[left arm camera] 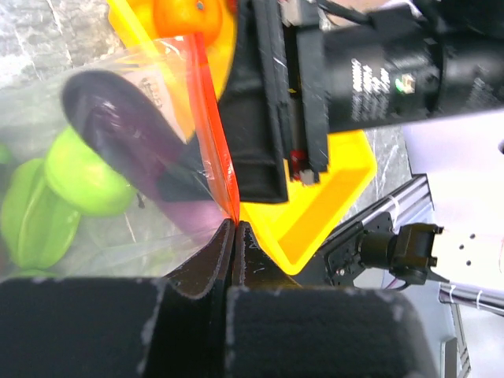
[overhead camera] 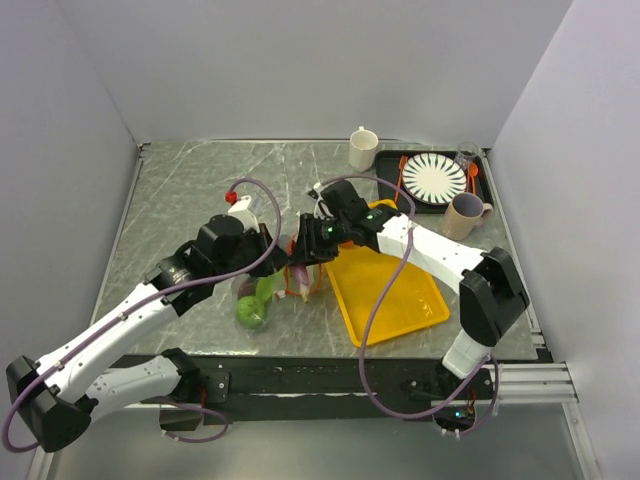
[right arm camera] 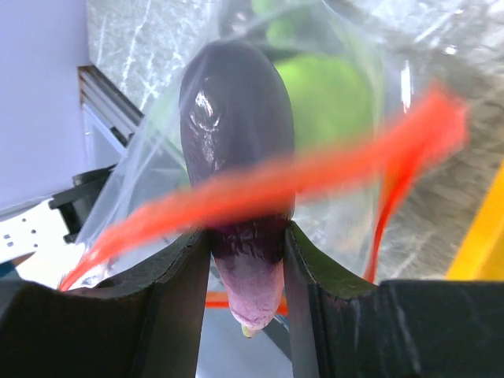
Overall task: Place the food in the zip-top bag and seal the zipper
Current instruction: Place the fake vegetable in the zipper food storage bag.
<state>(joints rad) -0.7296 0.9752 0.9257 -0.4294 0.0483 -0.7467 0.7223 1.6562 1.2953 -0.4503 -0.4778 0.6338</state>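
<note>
The clear zip-top bag [overhead camera: 255, 295] lies left of the yellow tray, with green food [overhead camera: 250, 312] inside it. My left gripper [left arm camera: 235, 227] is shut on the end of the orange-red zipper [left arm camera: 211, 118], holding up the edge of the bag's mouth. My right gripper [right arm camera: 248, 244] is shut on the pale stem end of a dark purple food piece [right arm camera: 232, 118], whose far end points into the bag [right arm camera: 157, 157] across the blurred zipper [right arm camera: 315, 173]. More green food [right arm camera: 331, 94] lies behind it inside the bag. An orange food piece [left arm camera: 185, 16] sits on the tray. Both grippers [overhead camera: 288, 252] meet at the bag's mouth.
The yellow tray [overhead camera: 400, 300] lies right of the bag, under the right arm. At the back right stand a white cup [overhead camera: 363, 148], a striped plate [overhead camera: 433, 178] on a black tray [overhead camera: 482, 192], an orange spoon [overhead camera: 472, 178] and a beige mug [overhead camera: 465, 215].
</note>
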